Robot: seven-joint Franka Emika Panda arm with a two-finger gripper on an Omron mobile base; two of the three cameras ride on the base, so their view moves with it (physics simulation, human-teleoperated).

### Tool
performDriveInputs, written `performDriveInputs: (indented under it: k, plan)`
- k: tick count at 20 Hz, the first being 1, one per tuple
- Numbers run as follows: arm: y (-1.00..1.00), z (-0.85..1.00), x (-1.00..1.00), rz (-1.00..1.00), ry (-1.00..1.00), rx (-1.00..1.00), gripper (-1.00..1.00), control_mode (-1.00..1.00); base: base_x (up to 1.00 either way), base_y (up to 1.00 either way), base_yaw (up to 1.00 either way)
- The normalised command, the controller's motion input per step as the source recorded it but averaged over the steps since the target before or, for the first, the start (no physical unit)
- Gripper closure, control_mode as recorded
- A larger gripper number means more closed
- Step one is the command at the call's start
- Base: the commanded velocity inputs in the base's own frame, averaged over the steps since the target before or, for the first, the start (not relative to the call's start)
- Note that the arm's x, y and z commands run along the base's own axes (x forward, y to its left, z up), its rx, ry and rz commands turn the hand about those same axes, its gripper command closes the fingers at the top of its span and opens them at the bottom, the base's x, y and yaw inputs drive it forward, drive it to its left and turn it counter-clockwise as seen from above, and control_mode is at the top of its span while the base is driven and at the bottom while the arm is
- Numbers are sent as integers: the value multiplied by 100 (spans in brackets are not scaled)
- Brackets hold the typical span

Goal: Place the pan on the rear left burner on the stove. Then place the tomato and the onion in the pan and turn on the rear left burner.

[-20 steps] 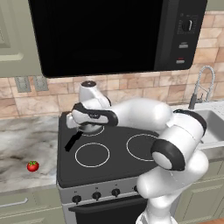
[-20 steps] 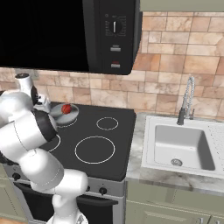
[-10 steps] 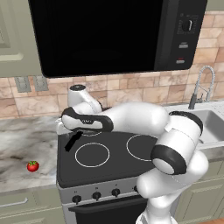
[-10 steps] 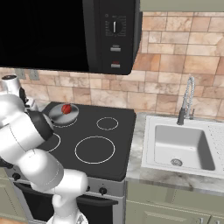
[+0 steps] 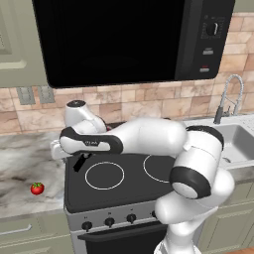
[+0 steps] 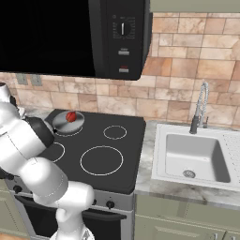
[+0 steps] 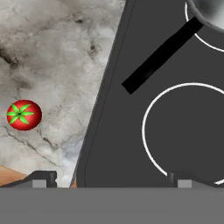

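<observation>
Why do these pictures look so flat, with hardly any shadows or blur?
They are rendered. Hand view: the tomato is crisp, with almost no shadow on the marble counter. Left base view: evenly lit, the stove glass shows no glare. Right base view: the pan shows only a soft grey sheen.

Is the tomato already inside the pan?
No, the tomato lies on the marble counter, left of the stove, apart from the pan.
</observation>
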Motion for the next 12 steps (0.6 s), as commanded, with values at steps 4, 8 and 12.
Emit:
performDriveInputs:
  k: [4, 8, 12]
  plan:
    - [40, 0, -13, 0, 3, 0, -100, -100, 0, 0, 0]
    - [41, 0, -5, 0, 3, 0, -100, -100, 0, 0, 0]
    - [37, 0, -3, 0, 3, 0, -100, -100, 0, 0, 0]
